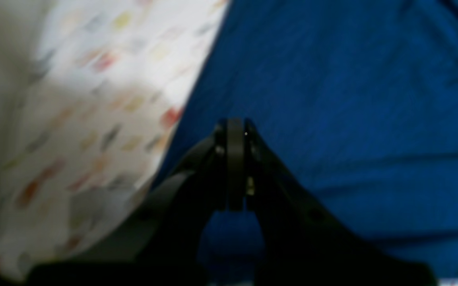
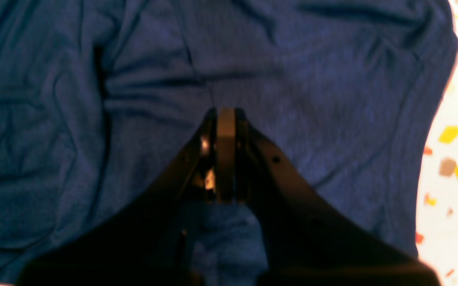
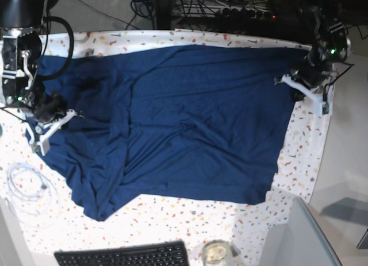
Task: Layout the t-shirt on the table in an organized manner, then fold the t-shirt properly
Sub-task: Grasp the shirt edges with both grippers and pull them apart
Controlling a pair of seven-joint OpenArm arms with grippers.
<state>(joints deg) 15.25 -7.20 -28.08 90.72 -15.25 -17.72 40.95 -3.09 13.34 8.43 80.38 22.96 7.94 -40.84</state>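
The t-shirt (image 3: 184, 122) is lying spread across the table (image 3: 172, 217), mostly flat but wrinkled; its left portion in the base view is bunching into folds, with a loose corner drooping toward the near edge; the far edge is running close along the table's back edge; speckled cloth is showing on the near side and on the base view's right.

The right claw (image 2: 226, 113) is sitting over the shirt at the base view's left (image 3: 57, 114); in its wrist view the jaws are pressing together, clenched; navy fabric (image 2: 292, 99) is filling nearly all of that view, creases running away from the tips; whether any cloth is pinched between them I cannot tell; a strip of table (image 2: 451, 159) is showing at that view's right.

The left claw (image 1: 235, 123) is hanging at the shirt's edge on the base view's right (image 3: 305, 85); its jaws are also clenched tight together; its wrist view is blurry; blue fabric (image 1: 352, 119) is lying under and past the tips, table cloth (image 1: 94, 99) showing to the side; a grip on the shirt cannot be confirmed here either.

A coiled white cable (image 3: 29, 188) is resting on the table near the shirt's loose corner; a black keyboard (image 3: 123, 255) and a glass jar (image 3: 215, 253) are sitting at the near edge, apart from the shirt.
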